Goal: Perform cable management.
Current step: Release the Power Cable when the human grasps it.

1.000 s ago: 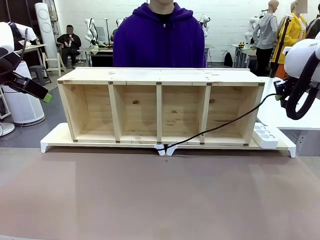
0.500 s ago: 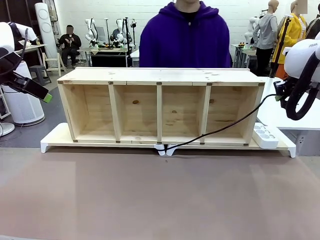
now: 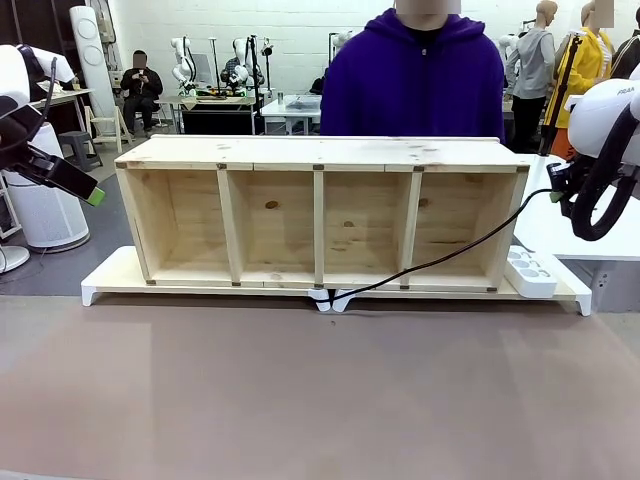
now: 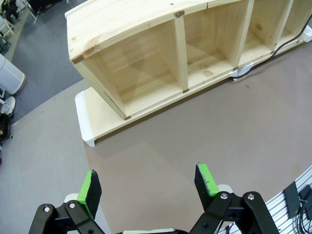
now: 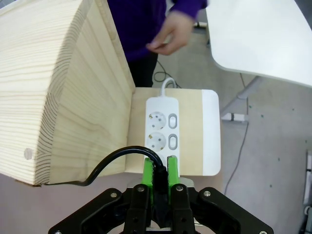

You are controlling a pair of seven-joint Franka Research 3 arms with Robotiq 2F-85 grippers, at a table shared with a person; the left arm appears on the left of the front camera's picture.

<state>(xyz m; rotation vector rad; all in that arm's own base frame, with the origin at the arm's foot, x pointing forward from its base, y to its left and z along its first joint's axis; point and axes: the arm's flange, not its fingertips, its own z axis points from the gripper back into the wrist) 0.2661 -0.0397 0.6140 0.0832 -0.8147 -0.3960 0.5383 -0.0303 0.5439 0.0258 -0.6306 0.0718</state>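
Right wrist view shows the right gripper [image 5: 158,178] pinched shut on the black plug end of the cable [image 5: 134,149]. It sits just off the right end of the wooden shelf [image 5: 63,87], above the white power strip [image 5: 161,122] lying beside that end. From the grip the cable slopes down across the front of the shelf's rightmost compartment to the middle of the shelf's front edge. A person's hand [image 5: 173,31] hangs behind the shelf's right end. Off the shelf's left end, the left gripper [image 4: 148,180] hovers with its jaws spread wide, holding nothing.
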